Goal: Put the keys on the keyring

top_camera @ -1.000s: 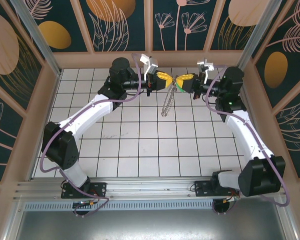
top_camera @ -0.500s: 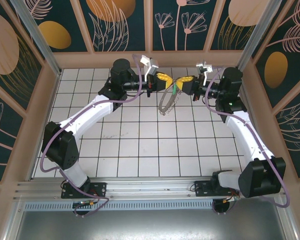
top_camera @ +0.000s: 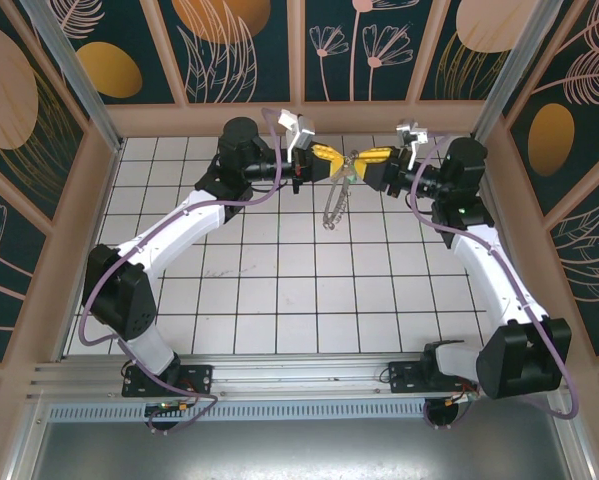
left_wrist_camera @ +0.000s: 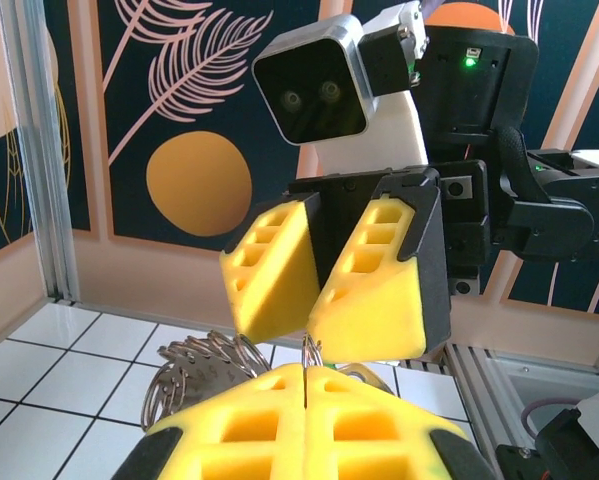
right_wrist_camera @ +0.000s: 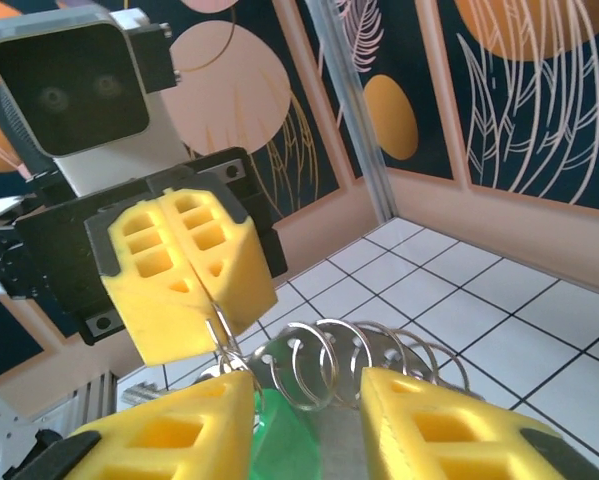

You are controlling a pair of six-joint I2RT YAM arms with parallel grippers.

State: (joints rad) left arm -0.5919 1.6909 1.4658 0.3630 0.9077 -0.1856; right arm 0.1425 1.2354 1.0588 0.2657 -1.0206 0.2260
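The keyring (top_camera: 334, 205) is a grey bunch of metal loops hanging above the tiles. My left gripper (top_camera: 324, 158) is shut on its thin wire loop (left_wrist_camera: 314, 352), which is pinched between the yellow pads (left_wrist_camera: 264, 415). My right gripper (top_camera: 366, 157) faces it tip to tip and stands open. The key's green head (right_wrist_camera: 289, 440) shows between the right fingers (right_wrist_camera: 184, 435), touching neither pad clearly. The loops (right_wrist_camera: 354, 360) hang just beyond it. I cannot tell whether the key is threaded on the wire.
The white tiled floor (top_camera: 279, 280) lies under both arms. Patterned walls (top_camera: 239, 50) close off the back and sides, and a metal rail (top_camera: 279, 375) runs along the near edge.
My right gripper has gone from shut to open at the meeting point. The hanging keyring swung a little. The left gripper stayed shut in place.
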